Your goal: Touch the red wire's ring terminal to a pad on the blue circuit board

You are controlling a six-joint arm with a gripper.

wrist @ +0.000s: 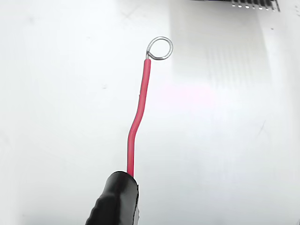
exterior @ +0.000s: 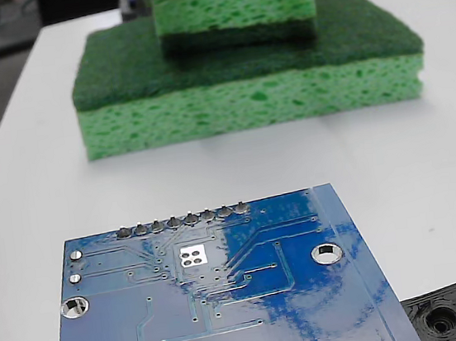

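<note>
My claw [wrist: 115,199] holds the red wire [wrist: 138,117], though I cannot tell how its jaws stand. The ring terminal [wrist: 160,48] hangs over bare white counter [wrist: 56,117] — well apart from the blue circuit board [exterior: 228,303]. The pad [exterior: 193,255] lies near the board's pin row (green sponges [exterior: 241,77] sit behind).

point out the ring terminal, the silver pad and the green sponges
shiny silver ring terminal [wrist: 160,48], wrist view, loop's rim
small silver square pad [exterior: 193,255], fixed view, its middle
stacked green sponges [exterior: 245,102], fixed view, lower sponge's front face
</note>
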